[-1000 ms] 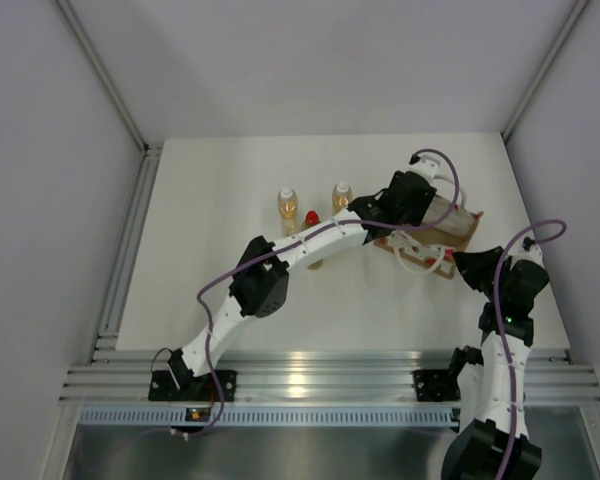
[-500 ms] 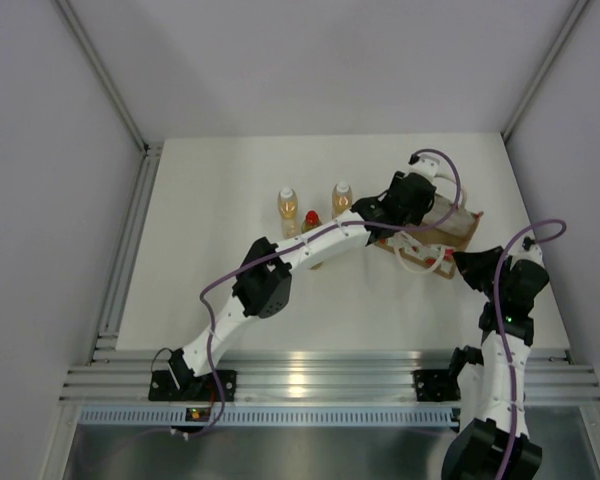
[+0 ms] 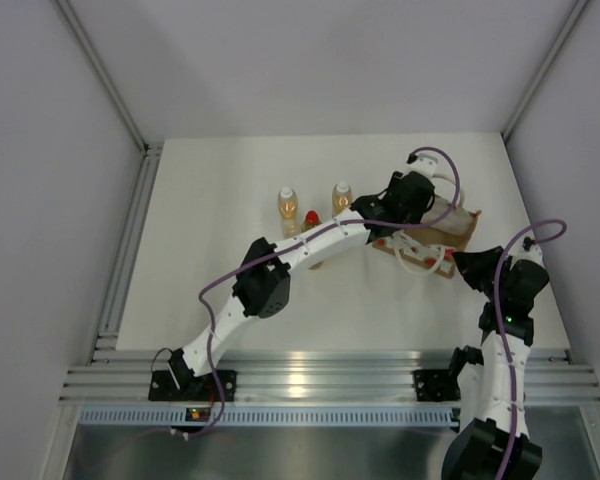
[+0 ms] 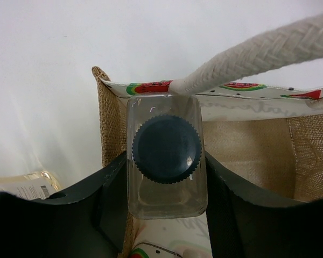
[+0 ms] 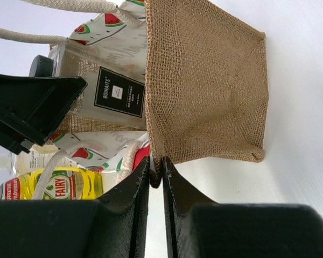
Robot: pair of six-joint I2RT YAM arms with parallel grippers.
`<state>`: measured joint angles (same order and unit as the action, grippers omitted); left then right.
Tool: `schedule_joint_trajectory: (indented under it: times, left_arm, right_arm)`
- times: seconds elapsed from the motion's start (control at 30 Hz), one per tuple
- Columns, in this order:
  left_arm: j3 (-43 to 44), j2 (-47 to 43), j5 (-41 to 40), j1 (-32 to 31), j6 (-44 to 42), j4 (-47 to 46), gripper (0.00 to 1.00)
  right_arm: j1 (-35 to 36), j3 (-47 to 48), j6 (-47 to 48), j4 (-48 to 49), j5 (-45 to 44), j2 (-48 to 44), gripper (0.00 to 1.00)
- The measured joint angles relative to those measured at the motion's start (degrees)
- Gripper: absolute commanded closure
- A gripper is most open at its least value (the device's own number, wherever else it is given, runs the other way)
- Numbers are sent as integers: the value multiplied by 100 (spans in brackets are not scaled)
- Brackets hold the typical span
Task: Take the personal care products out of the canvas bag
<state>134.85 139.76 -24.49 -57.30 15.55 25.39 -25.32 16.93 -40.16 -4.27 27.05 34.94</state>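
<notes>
Canvas bag (image 3: 452,228): stands upright near the right edge of the desk (image 3: 210,200), about midway between the near and far edges, mouth facing up. The brown weave forms its side walls (image 5: 204,91). The white panel carries red and green watermelon slices and pale script that is too faint to read. A pale rope handle (image 4: 258,54) crosses the mouth.

Left gripper (image 3: 412,206): reaches across the desk to the bag mouth. Its black fingers (image 4: 114,199) are clamped on the two flat sides of the clear square bottle (image 4: 167,196), which sits in the bag opening. The bottle's dark ribbed cap (image 4: 166,149) faces the left wrist camera. The right wrist view shows the bottle's black label (image 5: 121,91). Its white capitals appear to read BONAIT'S; the lines below are too small to read.

Right gripper (image 5: 156,173): fingers nearly together, pinching the edge of the bag.

Outside the bag, left of it toward the desk centre:
- Two amber bottles (image 3: 287,205), white caps, upright.
- One yellow bottle (image 5: 70,185), red cap, labelled FAIRY, partly hidden under the left arm (image 3: 310,242) in the top view.
</notes>
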Motion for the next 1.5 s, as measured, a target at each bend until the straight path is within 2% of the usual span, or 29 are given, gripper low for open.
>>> schedule_joint_trajectory:
  times: [0.2,0.27,0.33,0.4,0.5,0.67,1.1,1.23,1.37,1.5]
  left_arm:
    - [4,-17,66,2,-31,7,100]
    - [4,-31,90,2,-52,13,100]
    - [4,-44,105,4,-72,20,100]
    - [4,-63,109,9,-85,20,100]
    - [4,-87,125,22,-114,24,100]
    - [4,-170,190,50,-179,44,100]
    - [4,-708,286,52,-317,90,100]
    - [4,-951,275,52,-358,90,100]
    - [2,-1152,247,52,-378,87,100]
    - [-120,-1403,210,52,-393,81,100]
  right_arm:
    - [0,0,-63,0,-9,2,87]
    - [0,0,-127,0,-20,2,82]
    - [0,0,-205,0,-46,2,66]
    - [-11,-11,-284,-7,-81,2,41]
    - [-31,-59,-299,-37,-111,13,35]
    - [-37,-83,-334,-46,-103,118,34]
    - [-42,-83,-291,13,328,208,16]
    - [-42,-157,-295,105,481,164,14]
    - [-42,-162,-326,166,546,155,7]
    - [-42,-138,-363,153,619,142,5]
